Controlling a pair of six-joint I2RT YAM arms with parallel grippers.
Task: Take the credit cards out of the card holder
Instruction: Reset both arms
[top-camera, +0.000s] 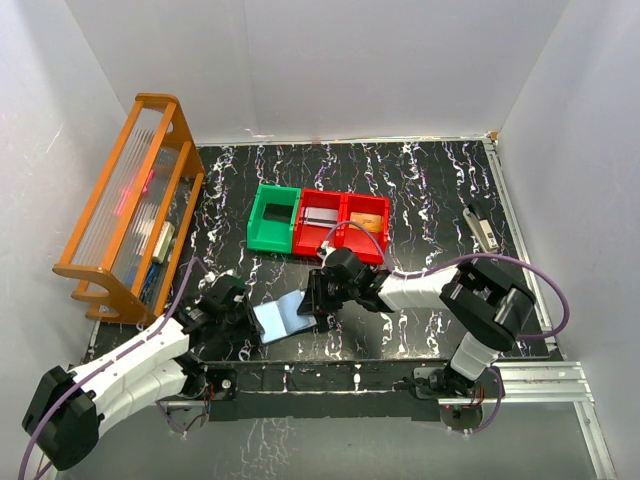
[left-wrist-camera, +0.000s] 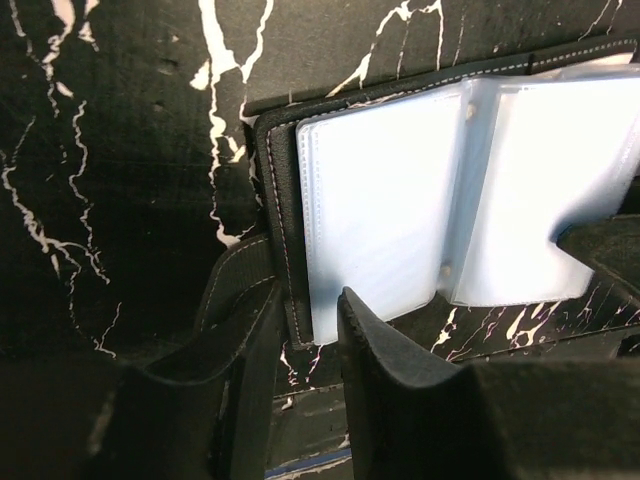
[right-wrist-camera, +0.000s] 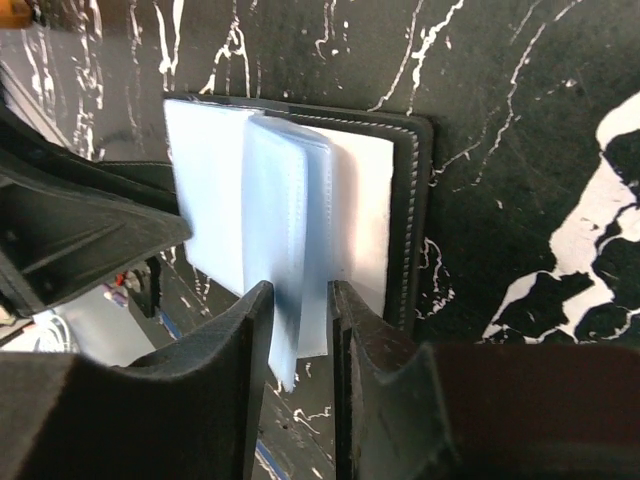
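Card holder (top-camera: 283, 320) is lying open on the black marbled desk (top-camera: 430, 190), close to the near edge and directly between the two claws. We are seeing its dark cover flat on the desk, with the pale blue sleeves facing up.

Left claw (left-wrist-camera: 310, 302) is sitting at the holder's left end. Its fingers (left-wrist-camera: 400, 380) are standing narrow. The stitched corner of the dark cover and the corner of one sleeve are lying in the gap between them. Both fingers are appearing to press on that corner, so we are noting a pinch on the card holder. A dark stitched strap of the holder is curling out just beside the outer finger.

Right claw (right-wrist-camera: 300, 288) is sitting at the holder's opposite end, also narrow. One blue sleeve page is standing up off the cover and passing between its fingers (right-wrist-camera: 370, 350), filling the gap. We are noting this too as a pinch on the card holder, by the sleeve.

From overhead, the claws are facing each other across the holder, each touching its own end.

Farther back, a green bin (top-camera: 262, 236) and a red bin (top-camera: 340, 246) are standing side by side, touching, and well apart from the holder. The red bin's compartments are holding a pale flat piece and an orange one, both too small for us to identify. An orange rack (top-camera: 120, 200) is standing at the desk's left edge.
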